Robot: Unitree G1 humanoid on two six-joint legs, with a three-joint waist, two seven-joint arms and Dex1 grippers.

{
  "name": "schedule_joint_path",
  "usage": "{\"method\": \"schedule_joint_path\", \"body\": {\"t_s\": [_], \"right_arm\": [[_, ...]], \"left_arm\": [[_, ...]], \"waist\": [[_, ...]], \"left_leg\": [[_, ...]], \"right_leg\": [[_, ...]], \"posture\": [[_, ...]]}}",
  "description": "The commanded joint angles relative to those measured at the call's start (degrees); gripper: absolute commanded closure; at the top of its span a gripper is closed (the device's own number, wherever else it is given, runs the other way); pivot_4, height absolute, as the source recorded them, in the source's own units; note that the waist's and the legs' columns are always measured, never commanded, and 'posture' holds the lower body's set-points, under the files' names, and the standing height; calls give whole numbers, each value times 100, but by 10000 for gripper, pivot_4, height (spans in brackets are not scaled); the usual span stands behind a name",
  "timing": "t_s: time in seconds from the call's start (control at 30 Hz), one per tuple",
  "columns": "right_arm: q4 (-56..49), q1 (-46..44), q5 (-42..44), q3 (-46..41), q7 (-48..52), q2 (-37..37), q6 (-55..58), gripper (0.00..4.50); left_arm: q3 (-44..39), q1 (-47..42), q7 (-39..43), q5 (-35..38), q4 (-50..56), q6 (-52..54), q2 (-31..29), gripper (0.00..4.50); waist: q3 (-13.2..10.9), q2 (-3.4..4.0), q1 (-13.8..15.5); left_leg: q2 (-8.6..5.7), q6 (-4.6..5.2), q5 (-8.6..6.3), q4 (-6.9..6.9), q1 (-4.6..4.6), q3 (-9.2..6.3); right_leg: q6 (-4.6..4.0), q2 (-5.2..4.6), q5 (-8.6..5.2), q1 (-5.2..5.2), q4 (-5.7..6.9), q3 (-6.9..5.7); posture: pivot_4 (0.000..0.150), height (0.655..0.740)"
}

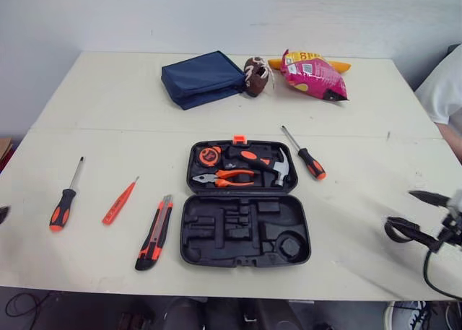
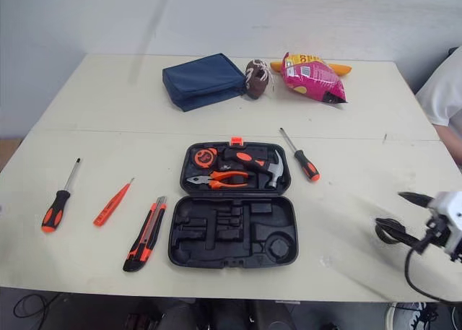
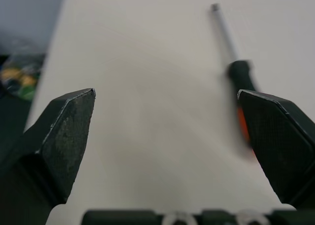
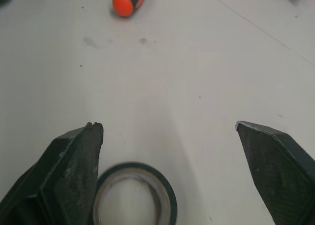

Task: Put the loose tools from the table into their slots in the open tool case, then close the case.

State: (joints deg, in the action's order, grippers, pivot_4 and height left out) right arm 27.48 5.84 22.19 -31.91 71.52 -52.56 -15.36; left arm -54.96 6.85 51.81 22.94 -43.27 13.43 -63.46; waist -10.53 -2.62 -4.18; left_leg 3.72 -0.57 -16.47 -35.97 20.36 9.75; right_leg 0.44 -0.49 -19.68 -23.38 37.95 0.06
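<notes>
The open black tool case (image 1: 245, 235) lies at the table's middle. Its far half holds a tape measure, pliers (image 1: 224, 177) and a hammer; the near half shows empty slots. Left of it lie a utility knife (image 1: 154, 232), a thin orange screwdriver (image 1: 119, 201) and a black-and-orange screwdriver (image 1: 65, 200). Another screwdriver (image 1: 307, 157) lies just right of the case. A black tape roll (image 4: 135, 195) rests at the far right, by one finger of my open right gripper (image 4: 167, 126). My left gripper (image 3: 167, 94) is open over bare table, with the left screwdriver (image 3: 241, 77) just ahead of one finger.
At the back of the table sit a blue pouch (image 1: 202, 79), a small brown shoe (image 1: 255, 76) and a pink snack bag (image 1: 314, 75). A person's white sleeve (image 1: 444, 92) shows at the right edge. The table's front edge runs just below the case.
</notes>
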Motion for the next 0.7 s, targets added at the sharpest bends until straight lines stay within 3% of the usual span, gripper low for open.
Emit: {"method": "schedule_joint_path", "body": {"t_s": [0.03, 0.13, 0.23, 0.33, 0.53, 0.7], "right_arm": [[328, 364, 21, -554, -166, -129, -451, 0], [622, 317, -80, -579, -391, -219, -557, 0], [202, 193, 115, -378, -281, -85, -349, 0], [-510, -266, 442, 62, -88, 129, -44, 0], [-1592, -1364, 713, 984, -90, 617, 504, 0], [-2727, -1589, 1708, 1469, 261, 1049, 1462, 0]], "left_arm": [[-256, 45, -221, -79, -1000, -763, -406, 273], [42, 311, -152, -297, -1418, -1222, -493, 273], [180, 442, 37, -279, -1578, -1399, -479, 273], [234, 648, 504, -34, -828, -1240, -153, 273], [282, 885, -42, 379, 1601, 128, 572, 273], [565, 1007, -1380, 217, 3628, 1974, 871, 273]], "waist": [[8, -11, 6], [10, -7, -46], [17, -20, -104], [21, -25, -210], [16, -16, -192], [16, -17, -49]], "left_leg": [[-1, -1, -3, 1, 0, -1], [-4, -28, -28, 1, -4, 3], [0, -31, -25, 3, -5, 4], [7, -41, -18, 15, -16, 4], [6, -46, -3, 20, -9, -9], [6, -18, 14, 20, 1, -18]], "right_leg": [[0, -3, 0, 0, -1, -1], [0, -14, 1, 3, -3, -1], [-6, -12, 4, -1, 1, -5], [-16, -5, 6, 6, 5, -7], [-19, -5, 4, -2, 25, -21], [-14, -3, 0, -8, 23, -24]], "posture": [[1500, 7400], [1500, 7400], [1500, 7400], [1500, 7400], [1500, 7400], [1500, 7400]]}}
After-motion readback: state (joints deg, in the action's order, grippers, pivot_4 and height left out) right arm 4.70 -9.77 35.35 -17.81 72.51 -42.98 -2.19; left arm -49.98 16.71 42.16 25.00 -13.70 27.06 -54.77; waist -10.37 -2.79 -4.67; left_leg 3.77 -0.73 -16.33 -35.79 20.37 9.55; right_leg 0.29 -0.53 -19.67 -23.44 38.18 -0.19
